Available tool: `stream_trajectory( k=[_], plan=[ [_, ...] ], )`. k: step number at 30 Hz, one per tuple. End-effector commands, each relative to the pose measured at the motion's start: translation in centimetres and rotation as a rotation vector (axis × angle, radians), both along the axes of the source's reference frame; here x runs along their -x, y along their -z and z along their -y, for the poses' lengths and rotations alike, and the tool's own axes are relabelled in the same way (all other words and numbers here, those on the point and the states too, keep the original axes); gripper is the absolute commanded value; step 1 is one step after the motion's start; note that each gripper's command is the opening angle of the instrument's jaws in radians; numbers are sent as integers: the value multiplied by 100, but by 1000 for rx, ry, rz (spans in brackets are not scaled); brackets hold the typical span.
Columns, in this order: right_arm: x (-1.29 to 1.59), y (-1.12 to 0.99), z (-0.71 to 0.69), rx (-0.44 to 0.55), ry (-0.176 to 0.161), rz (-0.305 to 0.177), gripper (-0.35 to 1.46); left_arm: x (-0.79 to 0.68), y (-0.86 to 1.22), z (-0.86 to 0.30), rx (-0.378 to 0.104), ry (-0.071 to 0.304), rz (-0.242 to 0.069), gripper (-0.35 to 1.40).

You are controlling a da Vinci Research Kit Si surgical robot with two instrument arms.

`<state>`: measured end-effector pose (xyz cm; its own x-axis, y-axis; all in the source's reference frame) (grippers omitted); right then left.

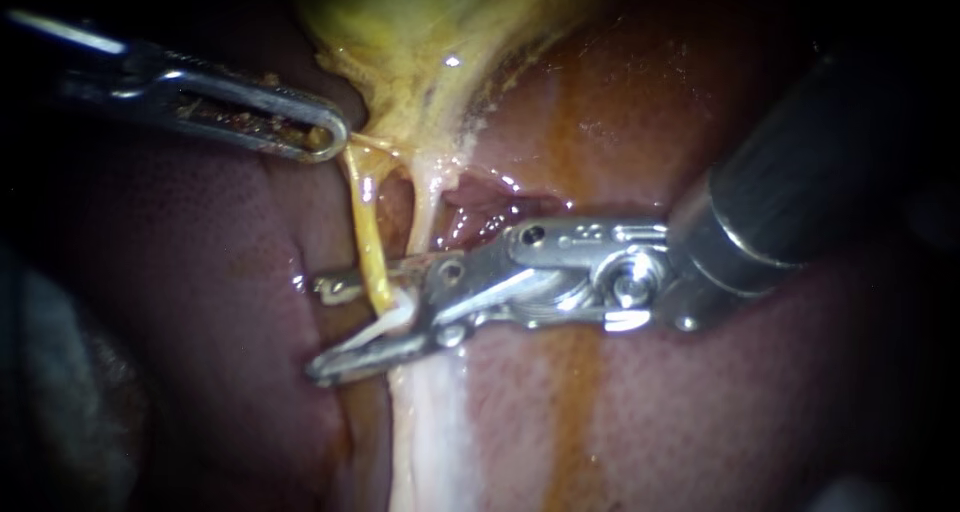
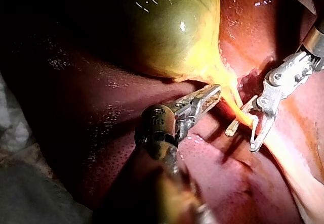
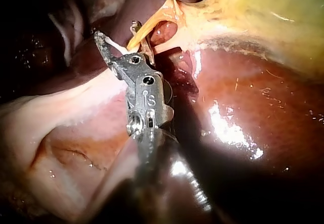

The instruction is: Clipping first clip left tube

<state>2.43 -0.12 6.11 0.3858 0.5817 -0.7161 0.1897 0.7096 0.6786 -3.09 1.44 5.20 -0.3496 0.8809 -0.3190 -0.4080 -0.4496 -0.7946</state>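
Between the spread jaws of my right instrument (image 1: 320, 329), on the liver (image 1: 200, 302) below the neck of the gallbladder (image 2: 167, 27), runs the left tube (image 1: 368, 237). It is yellow and taut, and crosses the jaws close to their throat. A white piece (image 1: 393, 318), judged to be the clip, sits there against the tube; I cannot tell whether it seats in both jaws. Left instrument (image 1: 325, 137): jaws pressed together, pinching gallbladder tissue at the neck, where the tube starts, and drawing it straight.

To do the step well:
- Hold that tension steady.
- Check that both jaw tips show past the tube's far side.
- Set the jaws square across the tube.
- Close only when the left tube alone lies inside.

Around: the right tube (image 1: 425, 207), paler, stands just beside the left one and behind the upper jaw, so there is a risk of catching it too. The liver lies directly under the lower jaw, whose tip could dig in. A pale band of tissue (image 1: 425, 422) runs on from beneath the jaws across the liver.
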Motion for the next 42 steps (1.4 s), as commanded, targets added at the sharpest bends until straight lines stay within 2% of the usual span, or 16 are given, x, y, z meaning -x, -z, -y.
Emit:
stream_trajectory(
  k=[1, 6, 13, 16, 23, 27, 29, 34, 36, 42],
  plan=[
    [-1, 0, 0, -3, 3, -3, 42, 0, 0, 0, 0, 0, 0, -35],
    [0, 7, 1, -7, 15, -15, 42, 0, -1, -1, 0, 0, 0, -35],
    [-4, 40, 5, -32, 26, -67, 41, 0, -1, -1, 0, -1, 0, -35],
    [-5, 49, 5, -35, 33, -75, 41, 0, -2, -2, 0, -1, 0, -35],
    [-4, 50, 2, -57, 29, -65, 36, -1, -2, -2, 0, -1, 0, -35],
    [0, 49, 0, -73, 24, -57, 18, -1, -2, -2, 0, -1, 0, -35],
    [3, 48, 0, -84, 24, -53, 1, -1, -2, -2, 1, -1, 0, -35],
    [7, 48, 0, -131, 19, -31, -29, -1, -3, -2, 1, -1, 0, -35],
    [9, 48, 0, -153, 17, -21, -35, -1, -3, -2, 1, -1, 0, -35],
    [16, 46, 0, -189, -5, 3, -35, -1, -3, -1, 1, -1, 0, -35]
  ],
)
